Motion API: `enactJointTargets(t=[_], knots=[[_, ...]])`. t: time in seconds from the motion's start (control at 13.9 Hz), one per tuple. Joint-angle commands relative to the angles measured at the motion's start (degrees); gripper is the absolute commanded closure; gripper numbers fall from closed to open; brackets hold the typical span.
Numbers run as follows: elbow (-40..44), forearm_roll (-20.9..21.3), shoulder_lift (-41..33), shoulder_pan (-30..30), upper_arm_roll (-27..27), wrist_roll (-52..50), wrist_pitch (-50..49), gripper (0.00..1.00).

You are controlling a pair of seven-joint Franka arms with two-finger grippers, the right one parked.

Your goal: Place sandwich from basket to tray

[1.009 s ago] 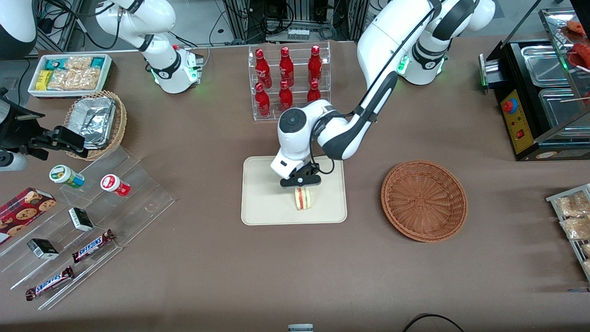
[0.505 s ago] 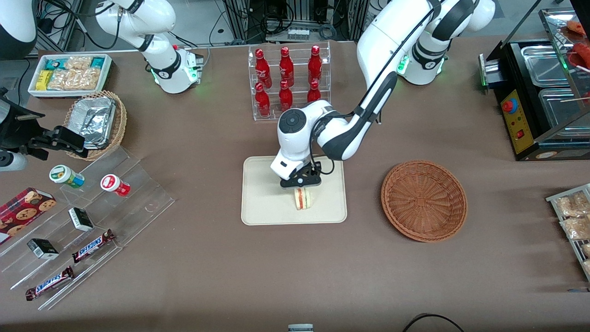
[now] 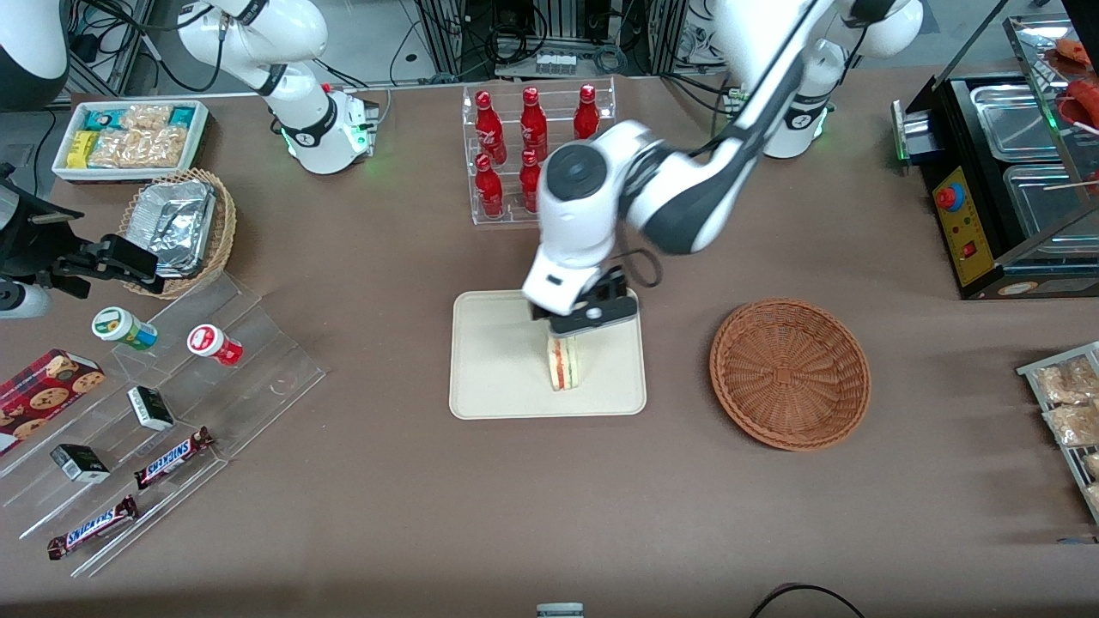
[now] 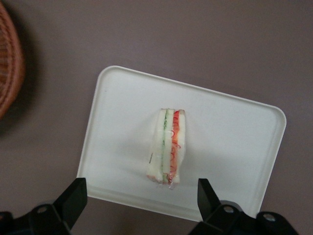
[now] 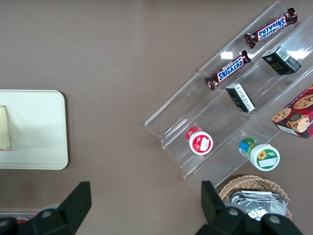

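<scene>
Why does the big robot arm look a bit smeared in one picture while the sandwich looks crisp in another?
In the front view the working arm is motion-blurred above the tray. In the left wrist view the sandwich looks sharp, standing free between the open gripper fingers, and the basket casts a soft shadow.

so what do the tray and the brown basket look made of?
The tray looks like smooth matte plastic or melamine: uniform cream, rounded corners, low moulded rim. The basket looks like woven wicker or rattan, reddish-brown, with strands radiating from its centre; it could be plastic imitation. The sandwich stands on the tray, with the gripper open above it.
</scene>
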Motion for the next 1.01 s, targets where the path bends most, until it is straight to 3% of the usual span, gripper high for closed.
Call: enactJointTargets(t=[0.0, 0.29, 0.94], knots=[[-2.03, -2.24, -8.06, 4.23, 0.00, 0.30, -5.79, 0.01], [-1.68, -2.16, -15.28, 11.60, 0.00, 2.14, -13.80, 0.01], [5.61, -3.91, -17.75, 34.20, 0.00, 36.66, -27.07, 0.01]])
